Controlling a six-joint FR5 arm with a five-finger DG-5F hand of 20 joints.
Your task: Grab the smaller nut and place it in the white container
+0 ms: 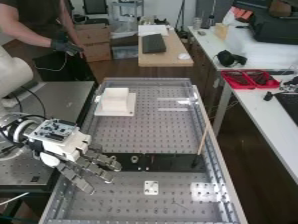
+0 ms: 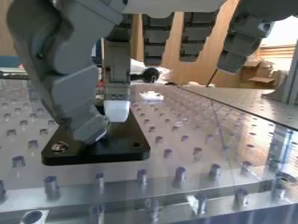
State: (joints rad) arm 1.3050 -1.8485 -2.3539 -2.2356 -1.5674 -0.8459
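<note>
High view, left to right. The hand (image 1: 80, 157) is hanging over the left edge of the perforated plate (image 1: 171, 134), fingers pointing toward the black strip (image 1: 174, 163), relaxed and spread, gripping nothing visible. The white container (image 1: 116, 100) is sitting near the plate's far left corner, well apart from the hand. 1 nut-like ring (image 1: 134, 159) is lying on the strip, just beyond the fingertips; cannot tell whether it's the smaller nut. 1 small white piece (image 1: 151, 188) with dark spots is resting on the plate, nearer the camera than the strip. 1 thin stick (image 1: 203, 140) is leaning over the strip's right end. 1 red tray (image 1: 249, 79) is sitting on the right-hand bench.

Wrist view: the thumb (image 2: 83, 105) is bending in beside 1 white-tipped finger (image 2: 117, 90), other fingers hanging mostly straight. 1 metal ring (image 2: 60, 147) is showing on the black strip near its corner, apart from the thumb tip.
</note>
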